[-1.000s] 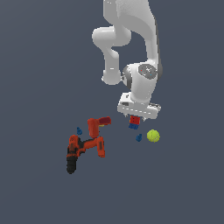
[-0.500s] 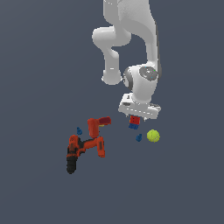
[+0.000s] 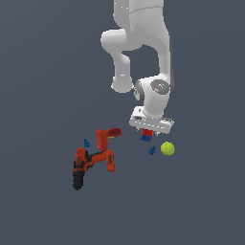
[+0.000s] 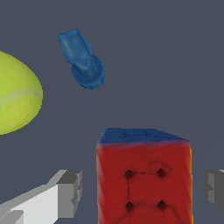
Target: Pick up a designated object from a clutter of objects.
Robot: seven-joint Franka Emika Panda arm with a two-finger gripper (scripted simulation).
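Note:
The red-and-blue brick (image 3: 147, 135) sits on the dark floor directly under my gripper (image 3: 149, 128). In the wrist view the brick (image 4: 144, 179) shows its red face with a blue edge, and it stands between my two fingers (image 4: 70, 192). There is a small gap on each side, so the jaws are open and straddle the brick without touching it. The rest of the clutter lies around it.
A yellow-green ball (image 3: 167, 148) (image 4: 15, 94) and a tiny blue piece (image 3: 152, 150) (image 4: 83, 63) lie close beside the brick. A red drill (image 3: 106, 136), an orange-and-black drill (image 3: 88, 165) and a second blue piece (image 3: 86, 143) lie toward the exterior view's left.
My hand has sunk slightly toward the brick. The objects have not moved.

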